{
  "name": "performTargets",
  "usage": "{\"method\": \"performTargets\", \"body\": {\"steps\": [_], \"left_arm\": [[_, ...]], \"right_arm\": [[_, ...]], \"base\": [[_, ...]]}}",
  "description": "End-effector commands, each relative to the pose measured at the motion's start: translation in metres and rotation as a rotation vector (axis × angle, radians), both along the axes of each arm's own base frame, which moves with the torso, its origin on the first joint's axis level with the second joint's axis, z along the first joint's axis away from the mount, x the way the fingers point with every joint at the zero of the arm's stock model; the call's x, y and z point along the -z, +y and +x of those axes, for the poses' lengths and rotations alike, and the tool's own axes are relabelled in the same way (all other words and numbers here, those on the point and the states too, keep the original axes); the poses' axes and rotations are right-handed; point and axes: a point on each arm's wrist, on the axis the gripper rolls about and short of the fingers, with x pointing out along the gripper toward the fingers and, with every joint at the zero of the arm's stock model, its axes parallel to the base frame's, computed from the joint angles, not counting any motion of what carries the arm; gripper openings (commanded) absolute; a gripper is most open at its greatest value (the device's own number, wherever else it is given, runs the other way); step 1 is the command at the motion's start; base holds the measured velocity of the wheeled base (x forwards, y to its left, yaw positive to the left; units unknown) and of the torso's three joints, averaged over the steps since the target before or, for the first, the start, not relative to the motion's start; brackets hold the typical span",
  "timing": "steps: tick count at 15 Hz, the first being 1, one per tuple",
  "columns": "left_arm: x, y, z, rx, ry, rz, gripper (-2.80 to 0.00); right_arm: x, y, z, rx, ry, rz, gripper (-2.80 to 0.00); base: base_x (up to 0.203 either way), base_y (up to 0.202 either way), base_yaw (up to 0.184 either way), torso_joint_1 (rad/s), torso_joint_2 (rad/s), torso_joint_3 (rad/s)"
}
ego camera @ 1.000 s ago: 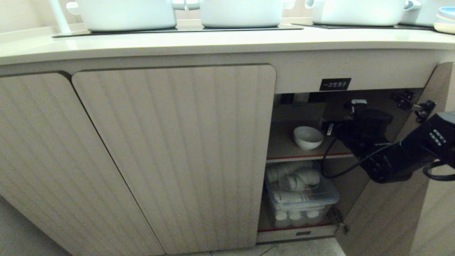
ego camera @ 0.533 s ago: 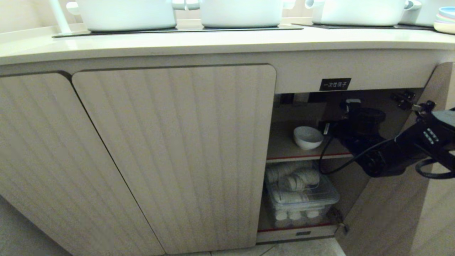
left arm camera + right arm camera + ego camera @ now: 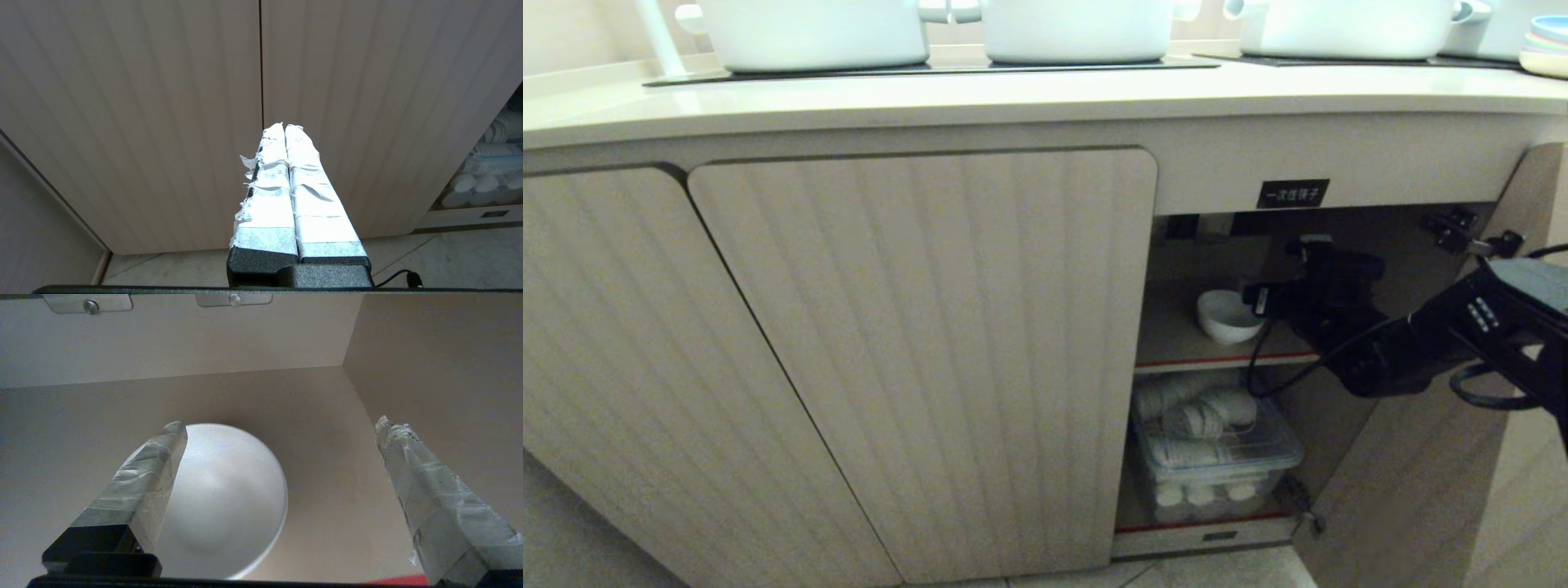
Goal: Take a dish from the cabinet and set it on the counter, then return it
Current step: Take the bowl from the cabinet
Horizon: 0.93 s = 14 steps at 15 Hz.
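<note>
The dish [image 3: 1225, 317], a small white bowl, sits on the upper red-edged shelf [image 3: 1225, 359] of the open cabinet [image 3: 1176, 245], under the black label [image 3: 1293, 193]. My right gripper [image 3: 1255, 299] reaches into that compartment and stands open just right of the dish. In the right wrist view the dish [image 3: 220, 498] lies low under one taped finger [image 3: 151, 473], while the other finger [image 3: 425, 486] stands well clear over bare shelf; nothing is gripped. My left gripper [image 3: 284, 127] is shut and empty, parked low before the closed fluted doors. The counter [image 3: 1013, 98] runs above.
Big white pots [image 3: 1078, 28] stand on the black cooktop panels. Stacked plates [image 3: 1547, 49] sit at the counter's far right. A clear plastic box of white cups [image 3: 1217, 457] fills the lower shelf. The cabinet's open door [image 3: 1421, 490] hangs at the right beside my arm, black hinges [image 3: 1454, 229] above.
My right arm has pushed further into the cabinet, its hand shifting left and slightly down toward the dish. The dish has not moved and the jaws stay open.
</note>
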Motion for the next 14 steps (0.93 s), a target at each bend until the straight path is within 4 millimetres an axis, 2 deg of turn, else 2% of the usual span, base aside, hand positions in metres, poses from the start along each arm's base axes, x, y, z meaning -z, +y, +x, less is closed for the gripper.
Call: {"method": "performTargets", "body": {"steps": [1, 10, 14], "left_arm": [[0.000, 0.000, 0.000, -0.001, -0.001, 0.000, -2.80], [0.000, 0.000, 0.000, 0.000, -0.001, 0.000, -2.80], [0.000, 0.000, 0.000, 0.000, -0.001, 0.000, -2.80]], "right_arm": [[0.003, 0.000, 0.008, 0.002, -0.001, 0.000, 0.00], [0.002, -0.002, 0.030, 0.005, 0.099, -0.005, 0.00], [0.002, -0.001, 0.032, -0.001, 0.140, -0.006, 0.00]], "base": [[0.000, 0.000, 0.000, 0.000, 0.00, 0.000], [0.000, 0.000, 0.000, 0.000, 0.00, 0.000], [0.000, 0.000, 0.000, 0.000, 0.00, 0.000]]}}
